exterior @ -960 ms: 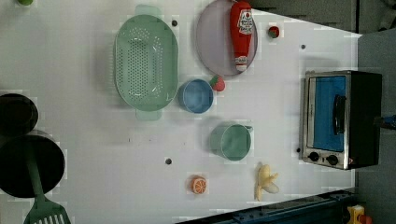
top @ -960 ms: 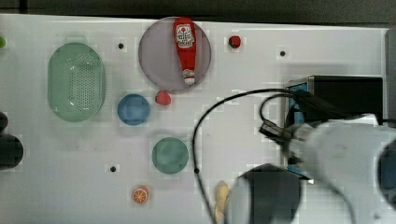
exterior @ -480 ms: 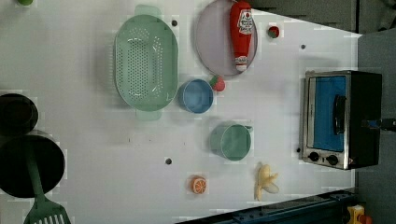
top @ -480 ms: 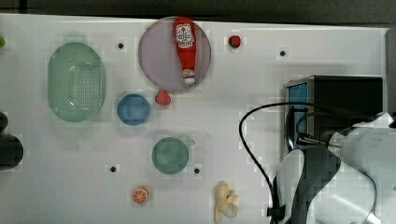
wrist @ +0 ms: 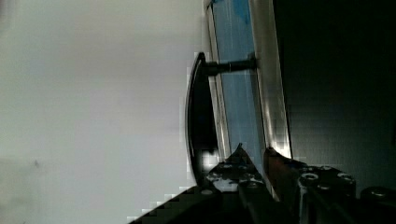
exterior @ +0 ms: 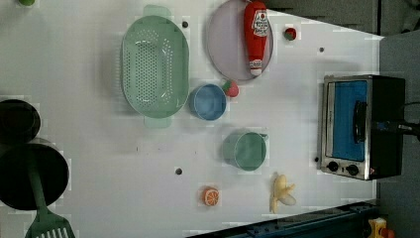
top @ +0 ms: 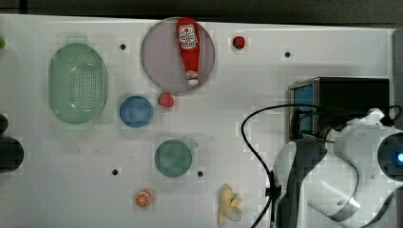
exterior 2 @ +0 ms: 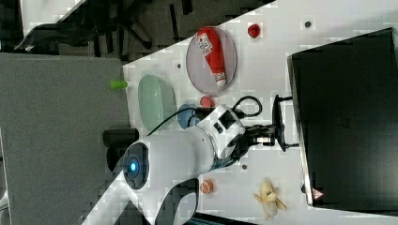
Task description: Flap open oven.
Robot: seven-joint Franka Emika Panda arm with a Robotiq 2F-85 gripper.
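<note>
Blue-tinted glass fronts the oven (exterior: 360,126), which sits on the white table (exterior: 99,163) at the left view's right edge, its door shut flat against the silver frame, the dark bar handle (exterior: 357,121) standing off the glass and two black knobs below it in the left view. In the wrist view the handle (wrist: 196,121) curves out from the door on a short post, and the gripper (wrist: 254,161) sits right at the door's upper edge beside it; whether the jaws are apart or together cannot be told. In the right view the gripper (exterior 2: 277,133) reaches to the handle at the oven's front, the white arm (exterior 2: 187,154) trailing back over the table. Near the oven in the left view lie a peeled banana (exterior: 282,192) and a green cup (exterior: 245,150); farther off are a blue bowl (exterior: 208,101), an orange half (exterior: 211,196), a ketchup bottle (exterior: 256,32) lying on a grey plate (exterior: 225,44), and a green colander (exterior: 154,67).
</note>
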